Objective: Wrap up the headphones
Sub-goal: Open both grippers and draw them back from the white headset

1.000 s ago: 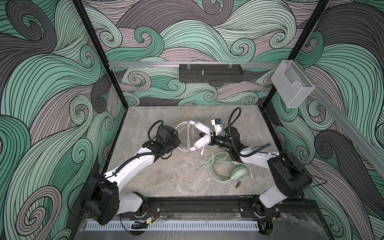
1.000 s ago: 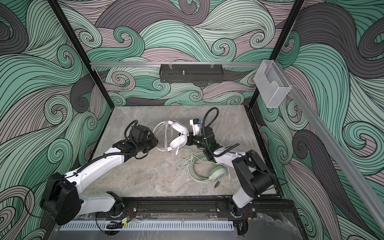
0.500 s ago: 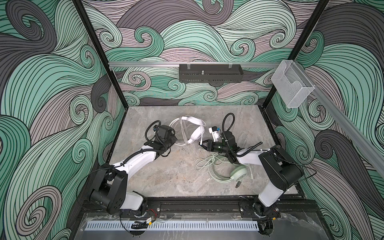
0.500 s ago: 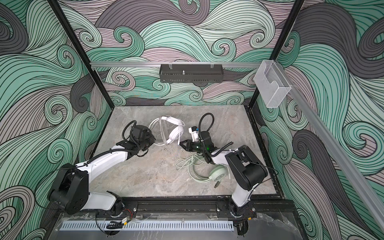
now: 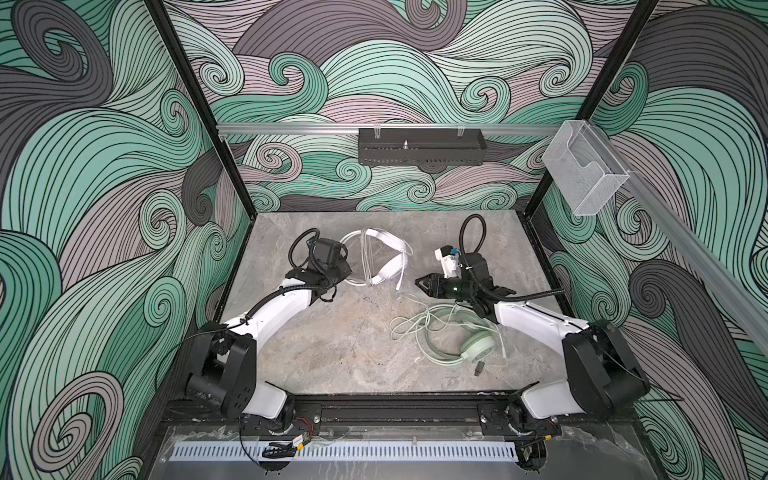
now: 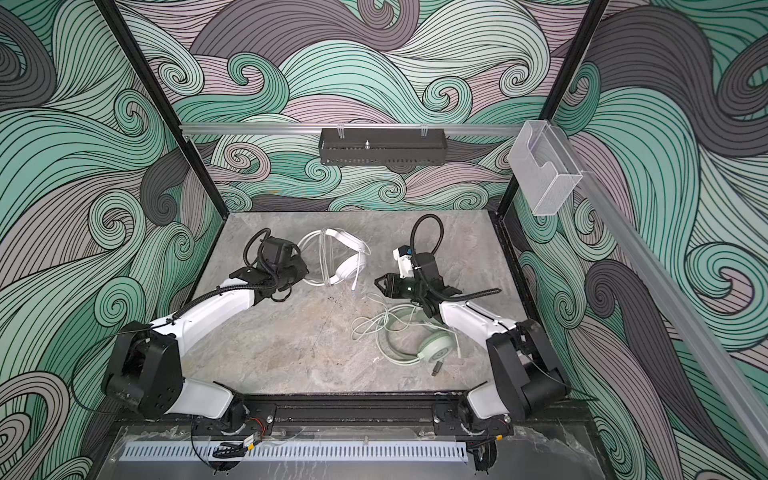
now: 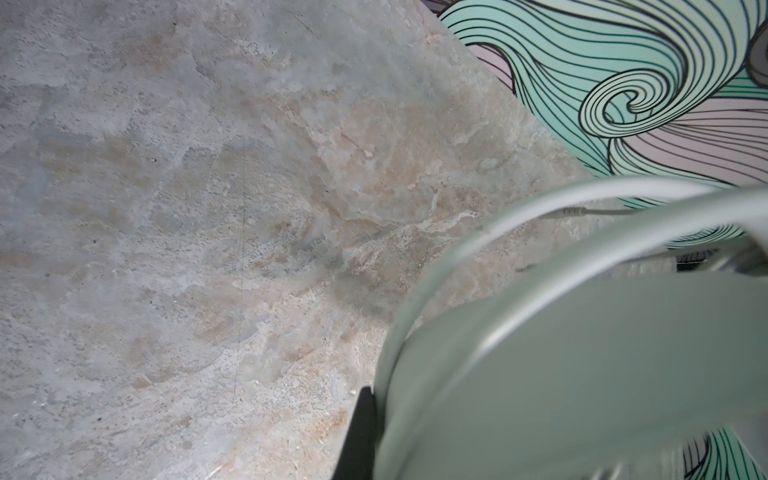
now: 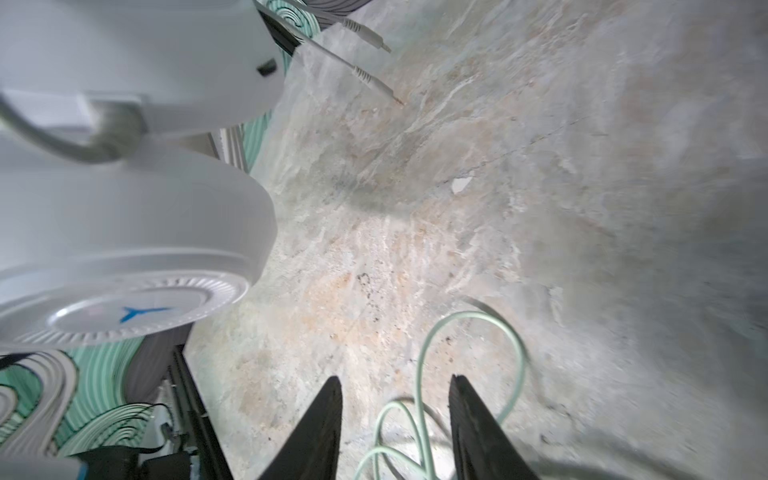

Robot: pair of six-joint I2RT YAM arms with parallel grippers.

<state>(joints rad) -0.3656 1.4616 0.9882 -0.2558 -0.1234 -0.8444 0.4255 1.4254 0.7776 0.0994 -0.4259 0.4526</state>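
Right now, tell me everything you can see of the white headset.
The white headset looks like glossy plastic: arched headband, round earcup with ribbed ring and blue mark, thin white cable looped about it, plug tips over the table. It is held tilted above the table, the left gripper shut on its side.

- Grey-tan marble tabletop [image 5: 332, 357].
- Black slotted tray [image 5: 421, 146] hanging on the back rail [image 5: 291, 129].
- Silver-white wire-mesh holder [image 5: 584, 174] mounted at the right.
- Wave-patterned walls [image 5: 104, 166] all round.
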